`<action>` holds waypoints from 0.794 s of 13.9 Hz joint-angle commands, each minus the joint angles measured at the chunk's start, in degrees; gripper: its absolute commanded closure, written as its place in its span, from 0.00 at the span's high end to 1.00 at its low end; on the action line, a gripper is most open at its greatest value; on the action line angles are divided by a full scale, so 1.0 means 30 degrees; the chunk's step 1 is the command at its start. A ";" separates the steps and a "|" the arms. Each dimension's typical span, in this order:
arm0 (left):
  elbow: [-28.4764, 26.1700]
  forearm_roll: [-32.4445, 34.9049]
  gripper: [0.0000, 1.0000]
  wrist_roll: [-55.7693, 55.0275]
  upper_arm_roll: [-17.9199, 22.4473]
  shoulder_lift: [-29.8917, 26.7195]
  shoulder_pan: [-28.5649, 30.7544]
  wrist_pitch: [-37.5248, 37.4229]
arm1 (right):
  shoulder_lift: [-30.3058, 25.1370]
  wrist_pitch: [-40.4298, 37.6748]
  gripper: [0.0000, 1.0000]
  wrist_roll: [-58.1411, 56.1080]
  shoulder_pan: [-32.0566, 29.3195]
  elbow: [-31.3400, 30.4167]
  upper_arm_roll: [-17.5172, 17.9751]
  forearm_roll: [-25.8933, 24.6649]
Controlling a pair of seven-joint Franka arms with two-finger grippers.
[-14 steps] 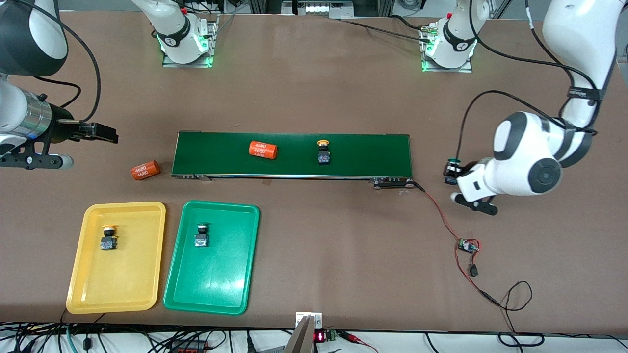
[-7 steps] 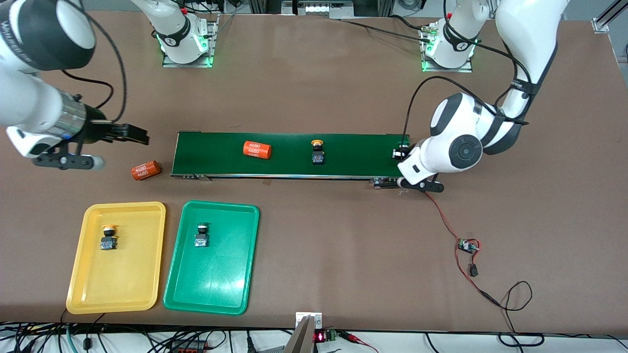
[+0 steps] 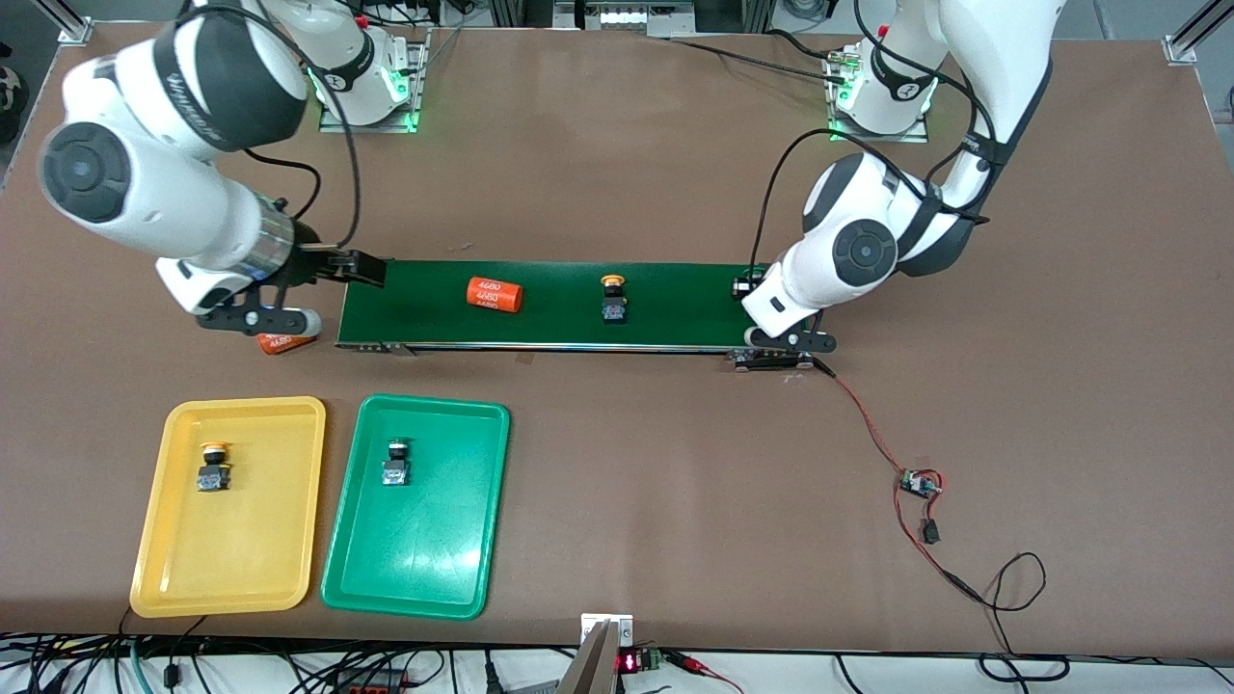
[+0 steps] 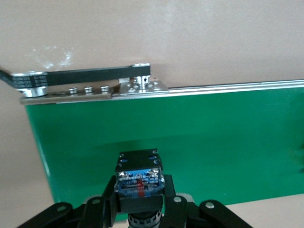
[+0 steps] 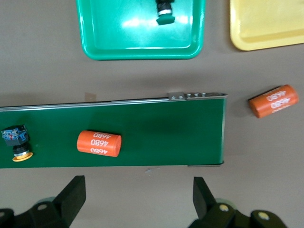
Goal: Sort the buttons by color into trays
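Gripping a button (image 4: pixel 140 179) between its fingers, the left gripper (image 3: pixel 750 289) hangs over the end of the dark-green conveyor belt (image 3: pixel 675 306) at the middle right of the front view. Its jaws are partly closed on the switch's black-and-blue body. In the left wrist view that body sits at the bottom centre of the frame, blue face with a red mark turned to the camera, and the cap's colour cannot be told.

The right gripper (image 3: pixel 371 271) is over the belt's other end, at the middle left of the front view, its fingers (image 5: pixel 71 194) spread wide with nothing between them.

A yellow-capped button (image 3: pixel 611 299) lies on the belt near the frame's centre, with an orange cylinder (image 3: pixel 494 294) printed "4680" beside it, toward the right arm's end. A second orange cylinder (image 3: pixel 284 342) lies on the table just off that end of the belt, partly under the right arm.

At the lower left of the front view sit the yellow tray (image 3: pixel 174 588) and, beside it, the green tray (image 3: pixel 415 588). Another yellow-capped button (image 3: pixel 213 467) lies in the yellow tray, and a green-capped button (image 3: pixel 395 463) lies in the green one, each in the half of its tray farther from the front camera.
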 commanded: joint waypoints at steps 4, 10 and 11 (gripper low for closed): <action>-0.1996 -0.0428 0.00 0.0227 0.0208 -0.0750 -0.0268 0.2221 | -0.0375 0.2706 1.00 0.2187 -0.0118 -0.2437 0.1633 -0.0017; -0.1881 -0.0223 1.00 0.0373 0.0208 -0.0602 -0.0268 0.2283 | -0.0258 0.5199 1.00 0.3800 0.0731 -0.4227 0.1752 -0.0135; -0.1764 -0.0223 1.00 0.0315 0.0237 -0.0777 -0.0239 0.2165 | -0.0084 0.5462 1.00 0.3800 0.0761 -0.4315 0.1781 -0.0135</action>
